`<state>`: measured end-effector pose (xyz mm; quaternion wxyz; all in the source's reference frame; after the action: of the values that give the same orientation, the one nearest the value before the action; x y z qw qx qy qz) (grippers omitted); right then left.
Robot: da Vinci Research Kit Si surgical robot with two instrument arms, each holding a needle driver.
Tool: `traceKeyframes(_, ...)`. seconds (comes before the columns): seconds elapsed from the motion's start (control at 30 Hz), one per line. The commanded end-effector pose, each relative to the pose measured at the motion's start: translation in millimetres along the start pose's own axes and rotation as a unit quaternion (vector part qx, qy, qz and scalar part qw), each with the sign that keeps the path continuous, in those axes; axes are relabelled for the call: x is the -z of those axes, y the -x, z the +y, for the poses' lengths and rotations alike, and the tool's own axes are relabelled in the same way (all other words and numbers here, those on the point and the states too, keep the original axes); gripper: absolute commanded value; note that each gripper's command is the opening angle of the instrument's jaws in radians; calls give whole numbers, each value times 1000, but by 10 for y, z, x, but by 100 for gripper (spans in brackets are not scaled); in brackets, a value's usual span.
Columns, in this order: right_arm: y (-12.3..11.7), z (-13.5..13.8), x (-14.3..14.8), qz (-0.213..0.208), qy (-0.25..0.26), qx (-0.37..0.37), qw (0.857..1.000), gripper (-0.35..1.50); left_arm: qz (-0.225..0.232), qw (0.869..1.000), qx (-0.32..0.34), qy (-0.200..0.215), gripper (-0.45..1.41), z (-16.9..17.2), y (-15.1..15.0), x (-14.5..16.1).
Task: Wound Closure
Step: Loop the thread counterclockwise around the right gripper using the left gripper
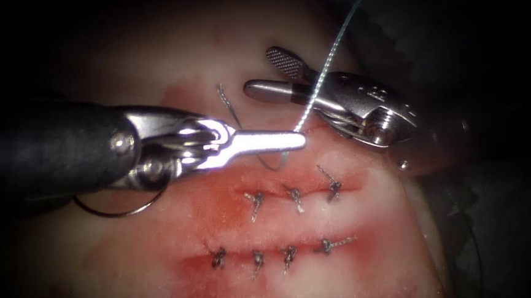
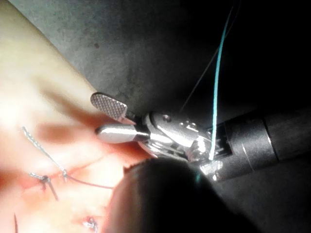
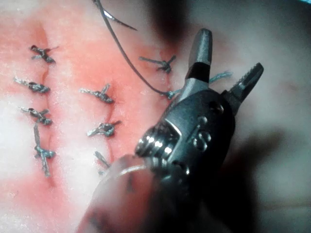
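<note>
Left gripper clamps the thread; right gripper gapes empty.

Left gripper (image 1: 293,141) pinches the pale thread (image 1: 326,66) at its tip, above the tissue (image 1: 395,237); the thread rises across the spread right gripper (image 1: 264,72). The needle lies under the left tool.

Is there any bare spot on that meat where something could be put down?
Bare tissue lies above the left tool, shut on the thread. Crowded: the stitch rows, the open, empty right tool, and what looks like the needle lying under the left tool.
</note>
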<state>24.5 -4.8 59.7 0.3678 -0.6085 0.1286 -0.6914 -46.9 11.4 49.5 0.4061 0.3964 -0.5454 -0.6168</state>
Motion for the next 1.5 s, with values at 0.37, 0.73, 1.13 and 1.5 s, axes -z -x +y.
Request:
traceKeyframes(0.37, -67, 4, -34, 25, 172, 28, 984, -35, -4, 1000, -2, -2, -45, 22, 32, -11)
traceKeyframes(0.73, -83, 18, -42, -28, 178, -5, 984, -35, -52, 990, -104, 77, -45, 138, 71, -14)
traceKeyframes(1.13, -43, 17, -36, -104, 85, -42, 990, 31, -68, 957, -184, 214, -45, 191, 74, 34)
traceKeyframes(1.5, -45, 13, -46, -79, -89, -82, 989, -35, 14, 956, -157, 249, -45, 150, -4, 39)
